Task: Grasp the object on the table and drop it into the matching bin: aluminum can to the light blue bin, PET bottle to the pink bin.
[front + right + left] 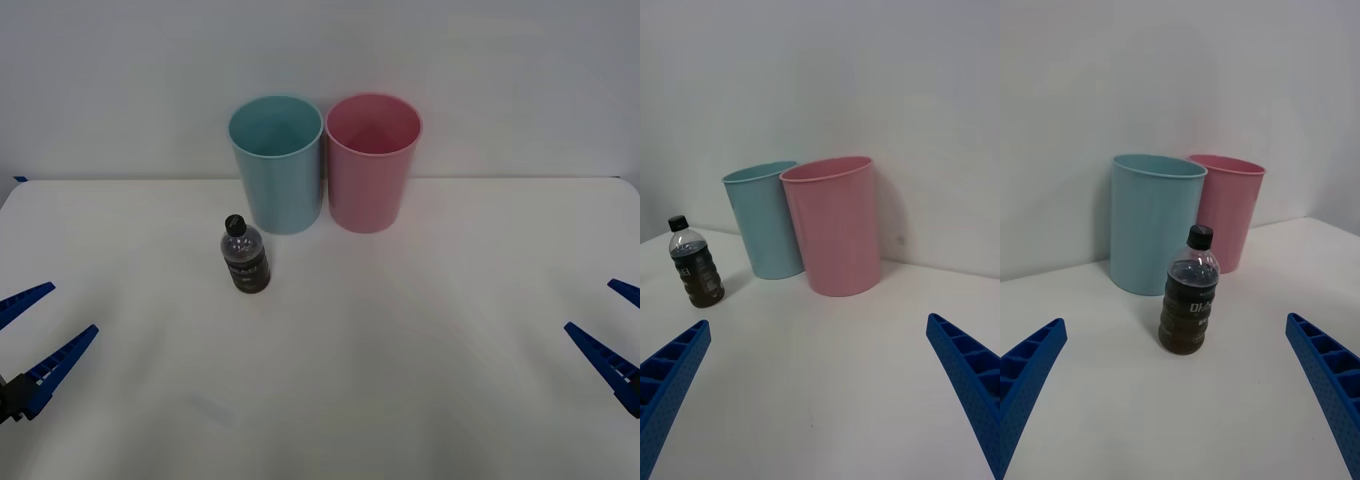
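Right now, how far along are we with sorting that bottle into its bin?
Nothing is done yet. The PET bottle stands upright on the table, in front of the light blue bin, ungrasped. In hand: nothing; the left gripper and right gripper sit open at the table's near corners. Left: grasp the bottle, lift it, drop it into the pink bin.

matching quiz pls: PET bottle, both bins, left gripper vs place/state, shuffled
Things:
1. PET bottle
2. light blue bin
3. pink bin
4. left gripper

Places/states:
A. open, raised at the table's left edge
B. back row, on the robot's right
C. upright, in front of the bins
D. back row, on the robot's left

Pairs: 1-C, 2-D, 3-B, 4-A
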Action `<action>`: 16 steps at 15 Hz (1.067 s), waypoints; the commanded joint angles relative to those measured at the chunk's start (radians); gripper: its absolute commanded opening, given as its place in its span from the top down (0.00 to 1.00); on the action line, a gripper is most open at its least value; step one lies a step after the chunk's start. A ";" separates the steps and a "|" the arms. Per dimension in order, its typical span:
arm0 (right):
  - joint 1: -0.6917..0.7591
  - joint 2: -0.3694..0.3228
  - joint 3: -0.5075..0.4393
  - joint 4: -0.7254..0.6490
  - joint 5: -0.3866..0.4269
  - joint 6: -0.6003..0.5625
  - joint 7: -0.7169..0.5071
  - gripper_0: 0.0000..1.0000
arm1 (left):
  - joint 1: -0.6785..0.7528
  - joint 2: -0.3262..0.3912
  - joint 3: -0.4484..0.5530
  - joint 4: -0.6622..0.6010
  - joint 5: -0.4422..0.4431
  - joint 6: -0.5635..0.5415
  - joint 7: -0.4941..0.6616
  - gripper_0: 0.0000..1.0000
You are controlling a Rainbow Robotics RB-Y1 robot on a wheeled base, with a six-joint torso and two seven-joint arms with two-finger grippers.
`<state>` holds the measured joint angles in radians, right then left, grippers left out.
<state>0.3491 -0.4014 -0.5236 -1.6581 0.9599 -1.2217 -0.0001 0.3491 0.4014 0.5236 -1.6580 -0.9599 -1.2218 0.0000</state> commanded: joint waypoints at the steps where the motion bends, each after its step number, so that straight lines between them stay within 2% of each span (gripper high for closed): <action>1: 0.000 0.000 0.000 0.000 0.000 0.000 0.000 0.00 | 0.000 0.000 0.000 0.000 0.000 0.000 0.000 0.00; 2: 0.000 0.000 0.000 0.000 0.000 0.000 0.000 0.00 | -0.005 -0.018 -0.004 0.006 0.003 0.007 -0.003 0.00; 6: 0.000 0.000 0.000 0.000 0.000 0.000 0.000 0.00 | 0.004 -0.004 -0.025 -0.008 0.010 0.019 -0.008 0.00; 9: 0.000 0.000 0.000 0.000 0.000 0.000 0.000 0.00 | 0.005 -0.004 -0.048 -0.006 -0.016 0.050 -0.015 0.00; 16: 0.000 0.000 0.000 0.000 0.000 0.000 0.000 0.00 | -0.012 -0.004 -0.212 -0.006 -0.077 0.280 -0.035 0.00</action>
<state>0.3491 -0.4014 -0.5236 -1.6581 0.9599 -1.2217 0.0000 0.3407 0.3973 0.3308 -1.6645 -1.0366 -0.9651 -0.0332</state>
